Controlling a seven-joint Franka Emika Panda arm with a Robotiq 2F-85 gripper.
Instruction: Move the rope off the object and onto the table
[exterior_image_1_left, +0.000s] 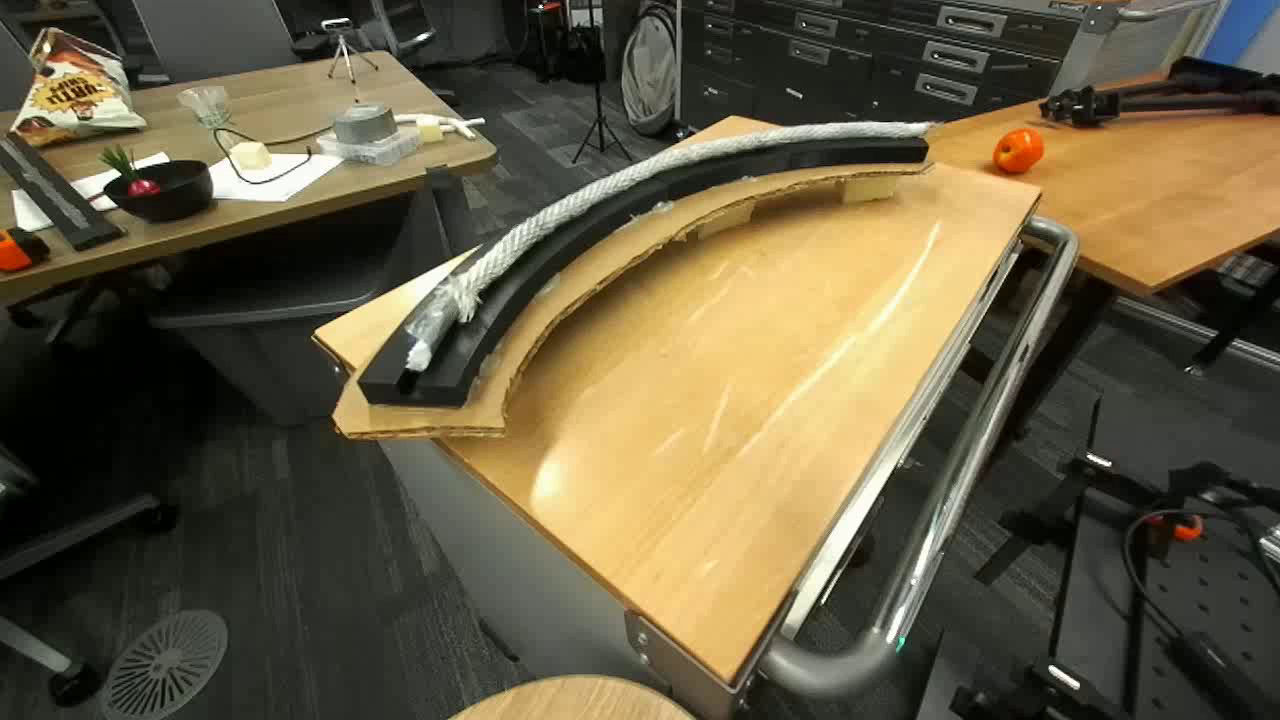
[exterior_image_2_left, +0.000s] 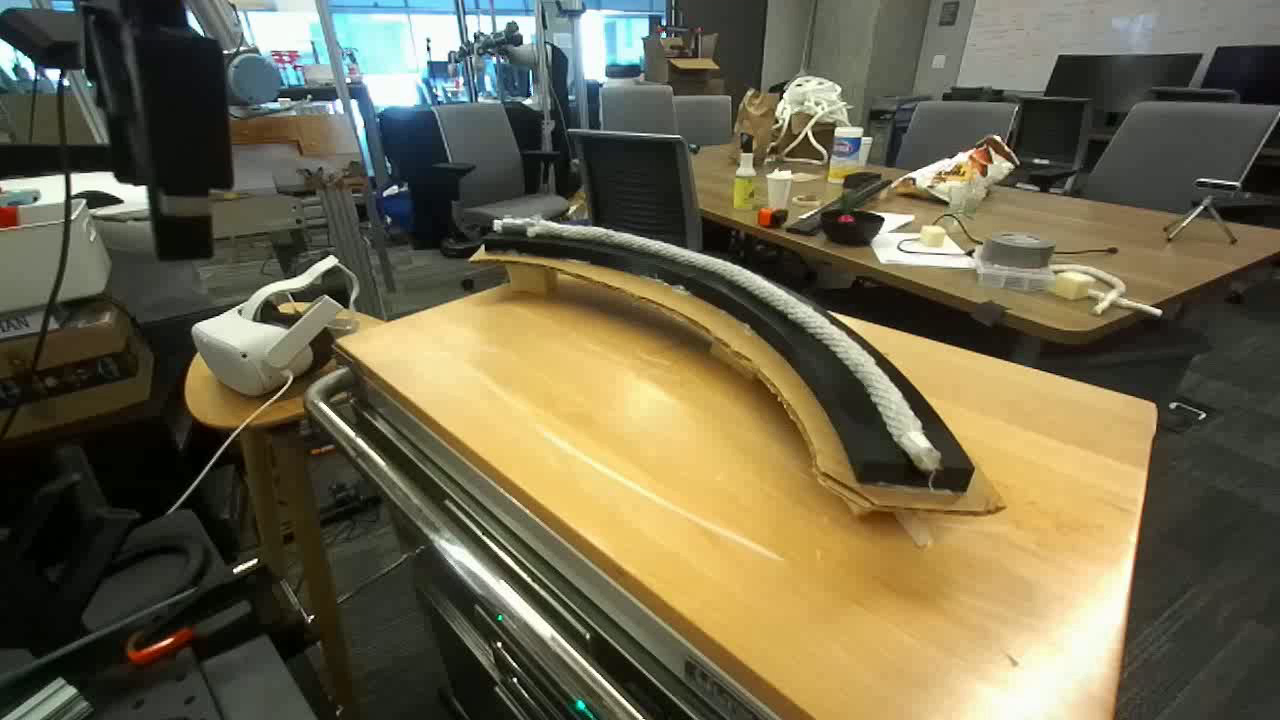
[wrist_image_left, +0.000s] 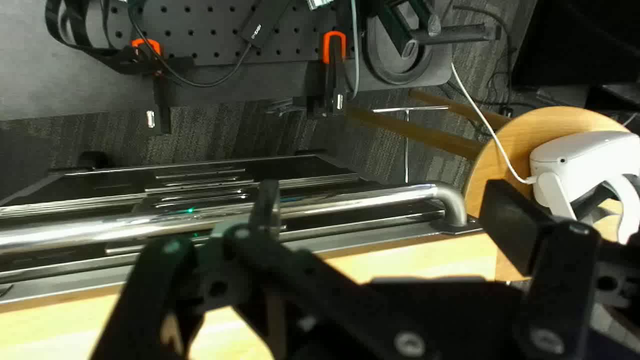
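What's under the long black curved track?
A brown curved cardboard sheet, propped on pale yellow blocks above the light-brown wooden tabletop. Cardboard directly beneath the track is covered; some blocks further back can be seen.

In the wrist view the gripper (wrist_image_left: 385, 206) is black, its angular links (wrist_image_left: 322, 287) slightly blurred, with round greyish screw heads (wrist_image_left: 410, 344) set behind the fingertips (wrist_image_left: 517, 227), which are dark and squared-off.
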